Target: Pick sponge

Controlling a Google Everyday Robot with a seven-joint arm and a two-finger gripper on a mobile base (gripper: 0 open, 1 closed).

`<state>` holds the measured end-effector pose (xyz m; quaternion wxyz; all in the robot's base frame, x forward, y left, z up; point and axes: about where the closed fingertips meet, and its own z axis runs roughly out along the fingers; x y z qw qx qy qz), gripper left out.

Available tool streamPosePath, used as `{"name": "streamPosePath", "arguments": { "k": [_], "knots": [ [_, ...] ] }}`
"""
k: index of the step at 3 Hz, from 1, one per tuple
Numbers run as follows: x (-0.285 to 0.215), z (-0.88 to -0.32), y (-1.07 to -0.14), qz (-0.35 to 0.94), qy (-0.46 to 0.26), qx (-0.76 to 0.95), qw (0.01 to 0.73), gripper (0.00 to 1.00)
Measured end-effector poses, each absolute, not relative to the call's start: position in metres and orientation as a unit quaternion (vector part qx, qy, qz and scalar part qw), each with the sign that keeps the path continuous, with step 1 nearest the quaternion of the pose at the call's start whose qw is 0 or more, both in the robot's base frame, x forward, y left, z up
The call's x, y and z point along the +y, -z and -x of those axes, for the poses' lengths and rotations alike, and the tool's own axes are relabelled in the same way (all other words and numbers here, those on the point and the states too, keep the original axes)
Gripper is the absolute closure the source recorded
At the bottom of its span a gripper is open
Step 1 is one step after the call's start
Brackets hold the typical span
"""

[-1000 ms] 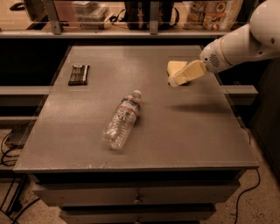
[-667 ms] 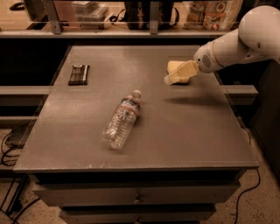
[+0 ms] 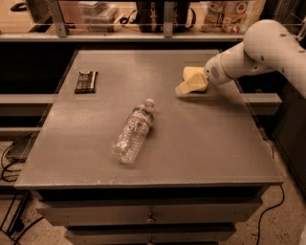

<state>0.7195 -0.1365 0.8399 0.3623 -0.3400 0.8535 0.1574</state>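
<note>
My gripper [image 3: 190, 81] is at the back right of the grey table [image 3: 201, 143], low over its surface, reaching in from the white arm [image 3: 248, 52] on the right. Its yellowish padded end points left. I cannot make out the sponge as a separate thing. It is either hidden at the gripper or blends with the yellow padding.
A clear water bottle [image 3: 134, 131] lies on its side near the table's middle, cap toward the back right. A flat dark bar [image 3: 86, 81] lies at the back left. A shelf with bags and boxes [image 3: 229, 14] runs behind the table. Drawers sit below the front edge.
The gripper has shifted a little to the left and slightly lower over the back right of the table. The bottle and the dark bar have not moved.
</note>
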Motion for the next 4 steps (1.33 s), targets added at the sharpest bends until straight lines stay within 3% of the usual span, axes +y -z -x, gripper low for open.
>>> {"name": "streamPosePath", "arguments": {
  "k": [2,3,4],
  "knots": [
    [-0.144,-0.721,-0.84,0.314,-0.135,0.866,0.364,0.65],
    [-0.144,-0.717,-0.882,0.327,-0.126,0.851,0.393,0.88],
    [-0.143,-0.708,-0.942,0.357,-0.131,0.818,0.431,1.0]
  ]
}}
